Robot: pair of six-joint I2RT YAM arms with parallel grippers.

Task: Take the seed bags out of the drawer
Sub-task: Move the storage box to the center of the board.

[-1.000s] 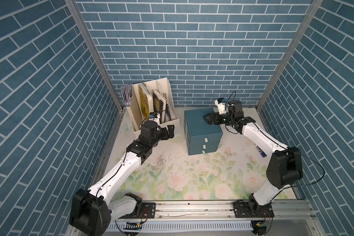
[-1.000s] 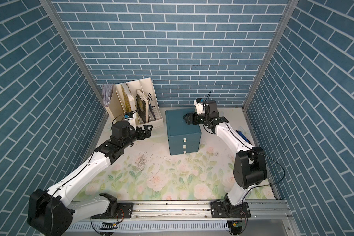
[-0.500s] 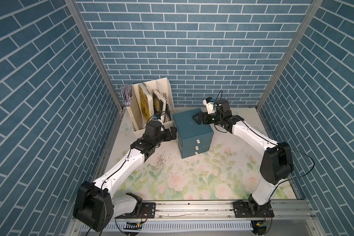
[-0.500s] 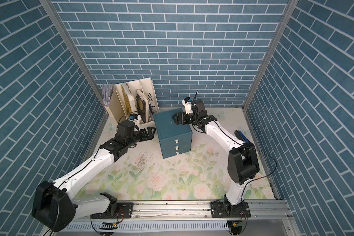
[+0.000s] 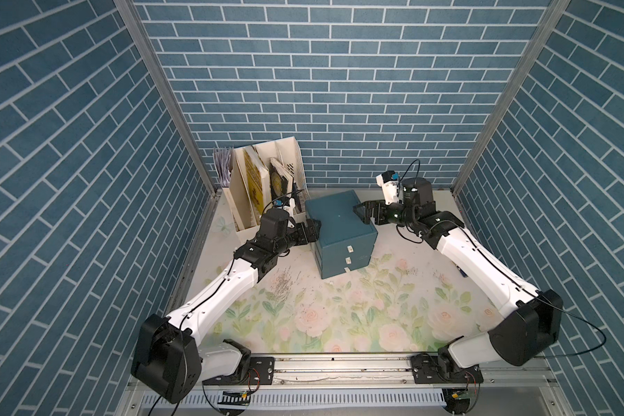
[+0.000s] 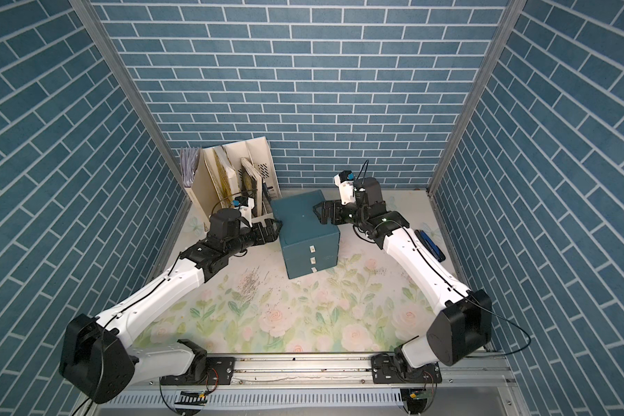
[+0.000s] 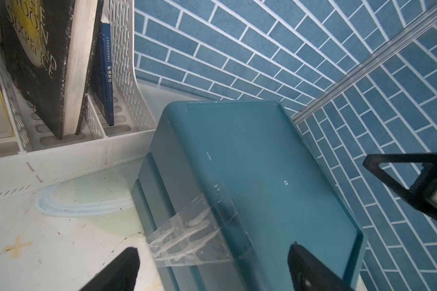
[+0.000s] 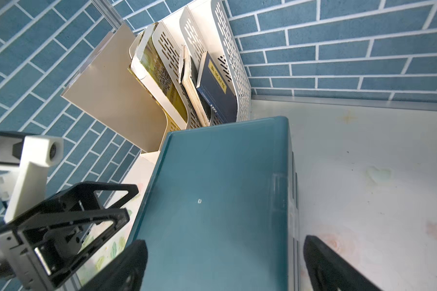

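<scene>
– Two grippers are at the cabinet, yes? Please go from the left side.

– Yes. At the far left, in the back corner, a white file rack (image 5: 298,162) stands with upright books (image 5: 253,180) in it. Just beside it comes the left gripper (image 5: 314,230). Its fingers (image 7: 126,267) are spread wide, and the upper left corner of the teal cabinet (image 5: 339,219) is between them. They carry nothing. Whether they touch the cabinet, I cannot tell.

– And the cabinet itself?

– It stands on the flowered mat (image 5: 339,324), a little turned. A strip of clear tape (image 7: 187,239) is stuck on its left side. All three drawers (image 5: 347,259) in its front are closed.

– Where are the seed bags?

– They show in no view, and the closed drawers hide what is inside.

– And on the right?

– The right gripper (image 5: 361,214) is at the upper right edge of the cabinet, toward the back. It is spread just as wide, with that edge between its fingers (image 8: 326,267). Further right, a blue object (image 6: 429,245) lies near the side wall, too small to name.
</scene>
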